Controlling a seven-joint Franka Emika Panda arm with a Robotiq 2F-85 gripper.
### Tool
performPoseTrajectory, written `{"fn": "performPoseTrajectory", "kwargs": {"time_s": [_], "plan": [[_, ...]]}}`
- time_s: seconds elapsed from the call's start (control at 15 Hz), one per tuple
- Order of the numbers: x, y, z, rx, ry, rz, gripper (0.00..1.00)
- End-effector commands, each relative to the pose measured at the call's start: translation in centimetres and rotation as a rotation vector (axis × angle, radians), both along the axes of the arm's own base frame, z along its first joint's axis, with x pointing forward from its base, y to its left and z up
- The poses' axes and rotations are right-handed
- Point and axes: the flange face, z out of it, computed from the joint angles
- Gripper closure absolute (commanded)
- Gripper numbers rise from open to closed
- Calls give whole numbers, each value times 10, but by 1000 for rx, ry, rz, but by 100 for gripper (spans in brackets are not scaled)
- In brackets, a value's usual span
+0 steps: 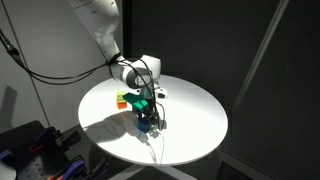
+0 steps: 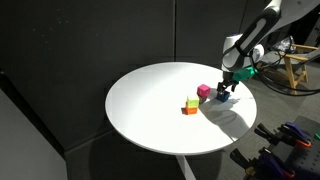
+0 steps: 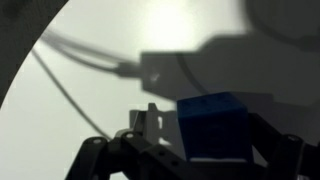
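In the wrist view a dark blue cube (image 3: 212,125) sits on the white table between my open gripper's (image 3: 215,145) fingers. A gap of table shows between the left finger (image 3: 150,128) and the cube; the right side is in shadow. In both exterior views the gripper (image 1: 148,116) (image 2: 223,92) is lowered to the table around the blue cube (image 1: 148,124) (image 2: 219,97). Nothing is gripped.
The round white table (image 1: 195,110) (image 2: 150,100) stands before dark curtains. A magenta cube (image 2: 204,91) and a yellow-green block on an orange one (image 2: 190,105) lie close to the gripper. A green part (image 1: 123,97) shows on the wrist. Cables trail along the wrist (image 1: 150,95).
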Motion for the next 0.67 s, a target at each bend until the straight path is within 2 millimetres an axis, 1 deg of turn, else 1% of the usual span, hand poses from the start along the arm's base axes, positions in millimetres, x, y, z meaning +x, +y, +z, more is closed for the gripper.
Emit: {"fn": "performPoseTrajectory", "kwargs": {"time_s": [0.0,0.07,0.27,0.33,0.6], "plan": [[3,-6,-5,9,0,7,28],[3,-6,-6,8,2,5,34],[4,-6,-5,3,7,-6,59],[4,-6,-4,2,8,-8,63],[2,-4,4,-13,9,-23,66]]}}
